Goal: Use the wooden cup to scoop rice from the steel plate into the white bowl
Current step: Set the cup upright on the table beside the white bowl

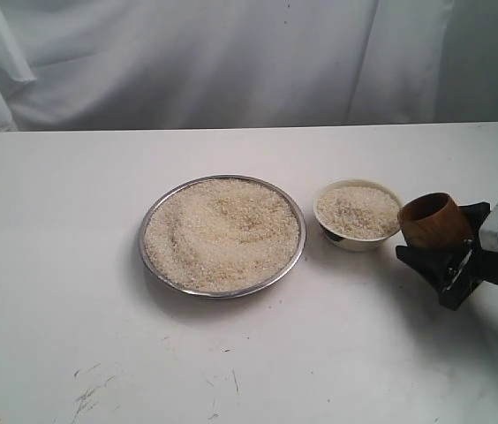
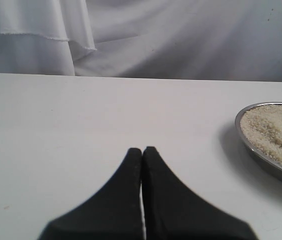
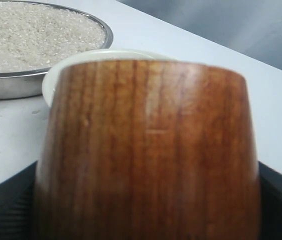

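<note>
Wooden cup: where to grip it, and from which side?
Grip the wooden cup across its outer wall, from the side away from the white bowl, as the right pincer holds it. It is round and handleless, and a wall grip leaves the mouth free to scoop.

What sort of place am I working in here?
Most likely a staged lab or test bench, not a kitchen: a bare white table, a white cloth backdrop hung behind it, and just a steel plate, white bowl and wooden cup set out.
</note>
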Robot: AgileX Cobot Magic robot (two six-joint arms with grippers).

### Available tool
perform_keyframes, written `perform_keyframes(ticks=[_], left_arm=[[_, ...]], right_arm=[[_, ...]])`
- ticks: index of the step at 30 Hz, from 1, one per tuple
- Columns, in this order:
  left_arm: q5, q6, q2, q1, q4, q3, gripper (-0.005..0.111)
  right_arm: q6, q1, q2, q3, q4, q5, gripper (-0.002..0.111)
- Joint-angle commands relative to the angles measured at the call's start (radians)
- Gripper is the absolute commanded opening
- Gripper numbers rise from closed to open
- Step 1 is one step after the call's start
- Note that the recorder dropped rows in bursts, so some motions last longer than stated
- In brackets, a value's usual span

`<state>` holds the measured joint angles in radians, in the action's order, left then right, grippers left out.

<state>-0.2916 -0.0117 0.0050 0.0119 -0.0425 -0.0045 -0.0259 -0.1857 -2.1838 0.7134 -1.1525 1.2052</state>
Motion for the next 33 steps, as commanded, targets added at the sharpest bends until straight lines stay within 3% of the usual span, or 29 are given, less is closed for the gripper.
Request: perform_keyframes(ticks=[1, 27, 33], left_arm=[[0.006, 0.003, -0.005, -0.002, -0.001, 0.005, 0.000], [0.006, 0.003, -0.005, -0.002, -0.001, 0.005, 0.000], [0.006, 0.003, -0.005, -0.002, -0.001, 0.005, 0.000]], right_arm=[[-0.007, 0.003, -0.001, 0.002, 0.008, 0.016, 0.000], [-0.071, 0.005, -0.029, 0.002, 0.014, 0.016, 0.000], [-0.074, 0.005, -0.029, 0.002, 0.009, 0.016, 0.018]])
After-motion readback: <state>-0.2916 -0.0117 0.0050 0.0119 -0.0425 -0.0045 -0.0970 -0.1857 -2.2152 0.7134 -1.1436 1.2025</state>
